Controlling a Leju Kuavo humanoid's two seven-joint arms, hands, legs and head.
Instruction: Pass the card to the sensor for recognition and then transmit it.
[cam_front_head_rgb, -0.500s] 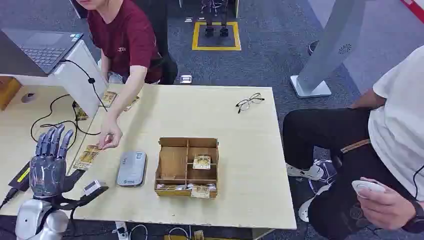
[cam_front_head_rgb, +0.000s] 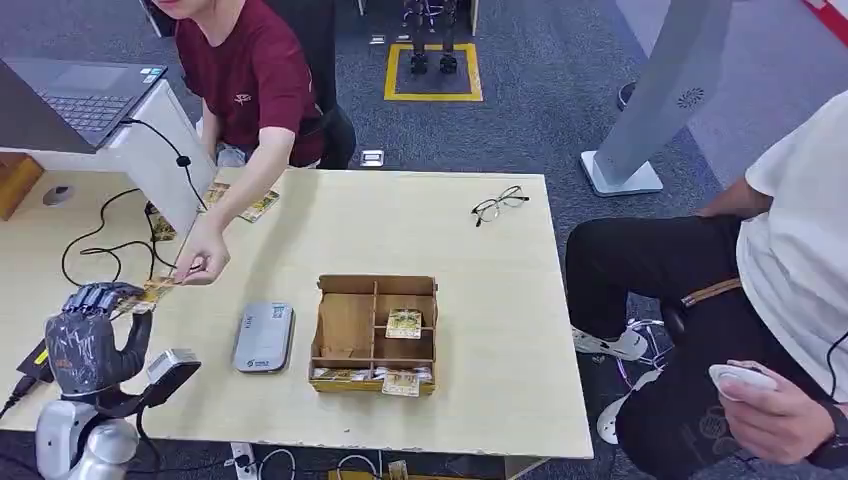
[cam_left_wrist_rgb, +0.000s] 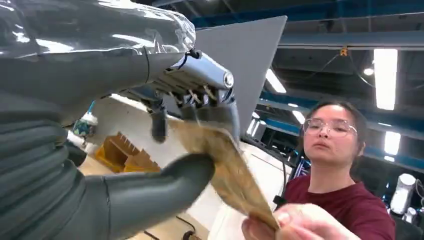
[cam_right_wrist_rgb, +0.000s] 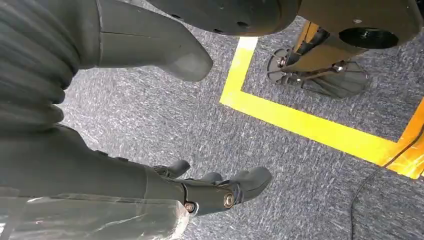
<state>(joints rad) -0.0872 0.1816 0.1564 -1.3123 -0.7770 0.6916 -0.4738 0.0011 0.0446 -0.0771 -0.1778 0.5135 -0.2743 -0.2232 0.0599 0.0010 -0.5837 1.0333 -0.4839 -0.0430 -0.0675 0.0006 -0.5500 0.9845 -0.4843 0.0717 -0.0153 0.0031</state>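
Note:
A tan card (cam_front_head_rgb: 155, 290) hangs above the table's left part, between my left hand (cam_front_head_rgb: 88, 335) and a person's hand (cam_front_head_rgb: 203, 262). In the left wrist view the card (cam_left_wrist_rgb: 225, 170) sits pinched between my thumb (cam_left_wrist_rgb: 150, 185) and curled fingers (cam_left_wrist_rgb: 212, 110), while the person's fingertips (cam_left_wrist_rgb: 295, 222) hold its far end. The grey sensor (cam_front_head_rgb: 263, 337) lies flat on the table, to the right of my left hand. My right hand (cam_right_wrist_rgb: 115, 170) hangs over the carpet with fingers apart and nothing in it.
A wooden divided box (cam_front_head_rgb: 345, 325) with cards stands right of the sensor. Glasses (cam_front_head_rgb: 498, 203) lie at the table's far right. More cards (cam_front_head_rgb: 245, 205) lie near a laptop (cam_front_head_rgb: 85, 95) and cables. A seated person at right holds a remote (cam_front_head_rgb: 735, 375).
My left hand's fingers, upright and spread before, have curled down onto the card. The person's hand has only shifted the card a little, still holding it up by my hand.

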